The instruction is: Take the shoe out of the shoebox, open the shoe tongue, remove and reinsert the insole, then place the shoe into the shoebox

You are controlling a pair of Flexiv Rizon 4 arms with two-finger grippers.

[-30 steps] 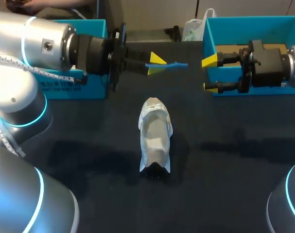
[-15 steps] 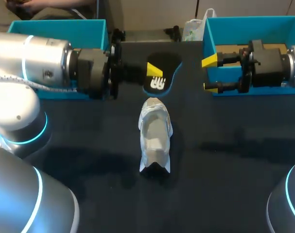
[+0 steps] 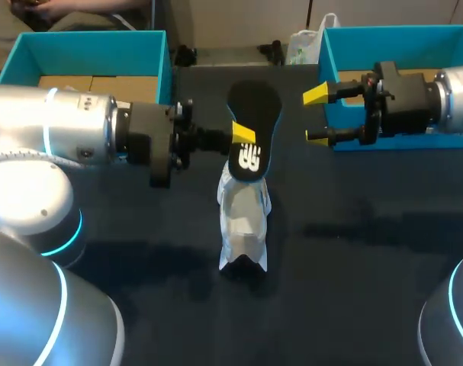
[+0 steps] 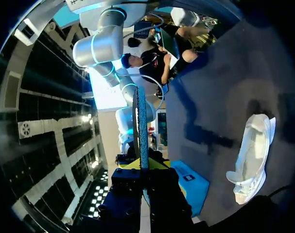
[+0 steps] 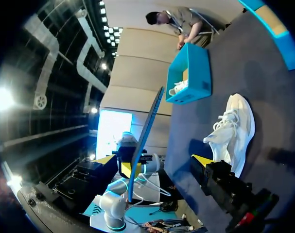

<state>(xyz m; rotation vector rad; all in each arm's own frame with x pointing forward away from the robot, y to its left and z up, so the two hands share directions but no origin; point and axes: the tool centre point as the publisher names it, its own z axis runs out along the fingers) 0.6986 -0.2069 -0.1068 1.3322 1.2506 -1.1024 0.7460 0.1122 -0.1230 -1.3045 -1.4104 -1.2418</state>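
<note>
A white shoe (image 3: 243, 221) lies on the dark table, lengthwise toward me. Just above its far end hangs a black insole (image 3: 255, 122) with a white mark and blue edge, and my left gripper (image 3: 243, 137) is shut on its side. In the left wrist view the insole (image 4: 141, 126) shows edge-on between the fingers of that gripper (image 4: 143, 166), with the shoe (image 4: 251, 155) off to one side below. To the right of the insole, my right gripper (image 3: 313, 116) stands open and holds nothing. In its own wrist view the right gripper (image 5: 154, 162) faces the insole (image 5: 145, 141), with the shoe (image 5: 232, 131) beside it.
A teal shoebox (image 3: 151, 57) stands at the back left behind my left arm. A second teal box (image 3: 326, 69) stands at the back right, just behind my right gripper. A white bag (image 3: 303, 42) lies at the table's far edge.
My left gripper turned the insole from edge-on to face up and lowered it toward the shoe's far end. My right gripper shifted slightly left toward the insole, still open.
</note>
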